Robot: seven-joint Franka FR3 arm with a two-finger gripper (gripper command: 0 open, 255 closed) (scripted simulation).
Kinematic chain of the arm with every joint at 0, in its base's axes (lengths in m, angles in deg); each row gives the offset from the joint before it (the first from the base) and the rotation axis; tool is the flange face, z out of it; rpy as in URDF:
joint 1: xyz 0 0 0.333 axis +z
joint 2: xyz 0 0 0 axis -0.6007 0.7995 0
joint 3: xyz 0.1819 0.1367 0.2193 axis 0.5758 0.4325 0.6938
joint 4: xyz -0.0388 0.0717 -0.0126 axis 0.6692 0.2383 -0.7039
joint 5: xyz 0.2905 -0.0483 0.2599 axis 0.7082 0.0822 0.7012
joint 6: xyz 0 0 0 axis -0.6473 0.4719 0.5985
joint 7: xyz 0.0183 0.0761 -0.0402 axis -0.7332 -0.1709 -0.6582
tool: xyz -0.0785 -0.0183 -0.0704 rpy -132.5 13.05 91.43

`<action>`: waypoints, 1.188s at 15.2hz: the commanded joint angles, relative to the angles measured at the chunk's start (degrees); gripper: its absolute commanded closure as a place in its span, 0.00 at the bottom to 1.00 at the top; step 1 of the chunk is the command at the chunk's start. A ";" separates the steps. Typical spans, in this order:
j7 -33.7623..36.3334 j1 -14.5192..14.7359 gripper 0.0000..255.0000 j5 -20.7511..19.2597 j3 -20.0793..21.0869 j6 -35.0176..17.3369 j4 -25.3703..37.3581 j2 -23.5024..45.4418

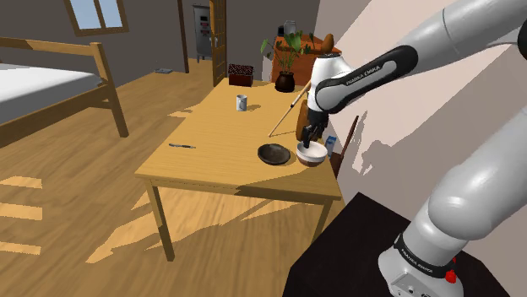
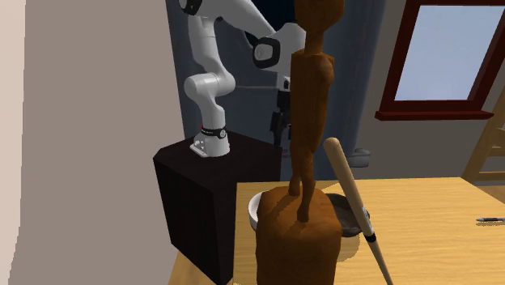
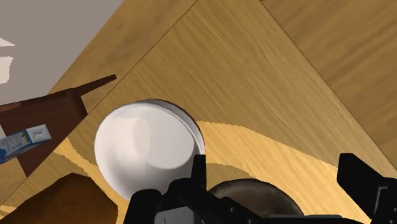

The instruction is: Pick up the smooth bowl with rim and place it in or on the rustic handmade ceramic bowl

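The light wooden table (image 1: 211,143) takes the middle of the shoulder view, standing on a plank floor (image 1: 76,228), with a bed (image 1: 42,84) at upper left. Near the table's right edge the white bowl (image 1: 311,155) sits just beside the dark bowl (image 1: 274,154). The tool (image 1: 310,135) hangs over the white bowl with its fingers (image 3: 198,168) apart, one by the rim.

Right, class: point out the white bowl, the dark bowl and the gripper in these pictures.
white bowl (image 3: 147,147): wrist view, on the inside of its basin.
dark bowl (image 1: 274,153): shoulder view, on its middle.
gripper (image 1: 310,140): shoulder view, midway between its fingertips.
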 commanded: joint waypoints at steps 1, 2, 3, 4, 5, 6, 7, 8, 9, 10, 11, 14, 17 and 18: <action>-0.45 -0.65 0.00 -0.85 -0.71 -3.54 1.30 4.82; -0.67 -0.94 0.00 -1.17 -1.00 -4.82 2.23 7.06; -0.89 -1.21 0.00 -1.46 -1.27 -6.04 3.24 9.30; -1.11 -1.49 0.00 -1.72 -1.54 -7.20 4.32 11.54; -1.35 -1.76 0.00 -1.95 -1.80 -8.28 5.47 13.78; -1.59 -2.03 0.00 -2.14 -2.04 -9.31 6.69 16.03; -1.83 -2.30 0.00 -2.31 -2.27 -10.26 7.98 18.27; -2.09 -2.57 0.00 -2.44 -2.48 -11.14 9.34 20.52; -2.36 -2.86 0.00 -2.55 -2.67 -11.96 10.76 22.75; -2.63 -3.15 0.00 -2.62 -2.84 -12.71 12.25 24.99; -2.63 -3.16 0.00 -2.63 -2.83 -12.71 12.27 25.01; -2.50 -3.40 0.00 -2.82 -2.99 -14.69 12.32 27.01; -2.37 -3.63 0.00 -2.99 -3.15 -16.62 12.49 29.07; -2.30 -3.75 0.00 -3.08 -3.23 -17.62 12.63 30.18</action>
